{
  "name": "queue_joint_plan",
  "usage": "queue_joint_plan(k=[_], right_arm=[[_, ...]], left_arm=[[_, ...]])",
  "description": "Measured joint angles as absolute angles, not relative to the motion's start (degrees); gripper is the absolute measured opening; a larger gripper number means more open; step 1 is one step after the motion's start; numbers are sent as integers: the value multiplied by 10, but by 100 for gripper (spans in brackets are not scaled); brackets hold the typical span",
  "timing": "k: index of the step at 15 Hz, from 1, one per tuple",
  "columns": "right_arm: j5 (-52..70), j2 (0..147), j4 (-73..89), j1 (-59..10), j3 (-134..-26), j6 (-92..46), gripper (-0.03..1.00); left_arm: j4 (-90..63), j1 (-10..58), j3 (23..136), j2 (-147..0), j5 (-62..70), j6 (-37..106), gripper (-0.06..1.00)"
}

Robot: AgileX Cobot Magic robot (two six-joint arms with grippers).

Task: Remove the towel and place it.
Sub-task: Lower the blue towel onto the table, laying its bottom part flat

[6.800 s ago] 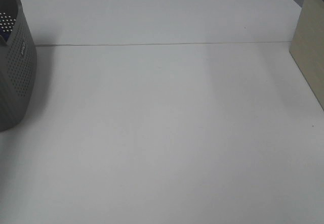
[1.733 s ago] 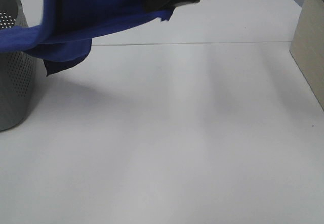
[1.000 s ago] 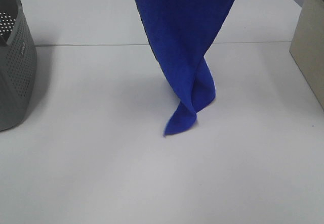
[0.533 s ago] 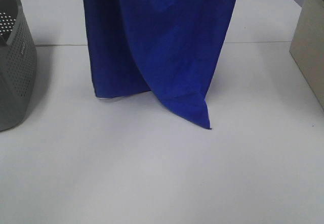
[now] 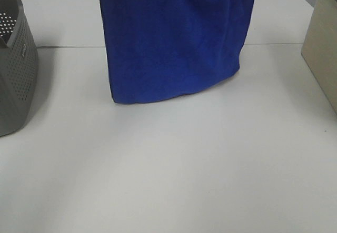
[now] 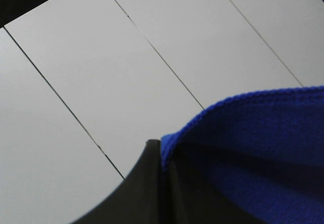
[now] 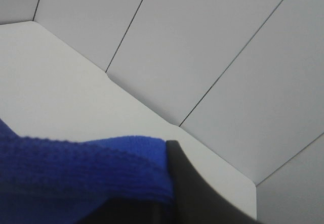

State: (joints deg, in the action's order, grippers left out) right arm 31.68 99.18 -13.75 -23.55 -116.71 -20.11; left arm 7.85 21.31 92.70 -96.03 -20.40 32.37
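The towel is a large royal-blue cloth hanging spread out as a flat sheet from above the top edge of the exterior view, its lower edge just above the white table near the middle. Both grippers are above that view's frame. In the left wrist view my left gripper is shut on a hemmed edge of the towel. In the right wrist view my right gripper is shut on another edge of the towel. Both wrist cameras look up at ceiling panels.
A grey perforated basket stands at the left edge of the table. A beige box sits at the right edge. A thin seam crosses the table behind the towel.
The towel has spread from a twisted, pointed drape into a flat, wide sheet, and its lower edge has risen off the table.
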Motion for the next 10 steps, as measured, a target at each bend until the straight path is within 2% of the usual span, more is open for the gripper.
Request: queue_joint_plan(k=[2,5,8,10], right_arm=[[278,1025,-141,-235,-1167,-201,1],[189,1058,-152,-235,-1167,-201,1],[70,1089,-151,-214,-1168,-200,1],[40,1132,-128,-185,-1215,-195,1]], left_arm=[[78,209,934,-979,-232,324,0],[78,207,1008,-1034,-245,324,0],[78,193,1141,-1125,-245,324,0],[77,178,1294,-1222,-222,319,0]])
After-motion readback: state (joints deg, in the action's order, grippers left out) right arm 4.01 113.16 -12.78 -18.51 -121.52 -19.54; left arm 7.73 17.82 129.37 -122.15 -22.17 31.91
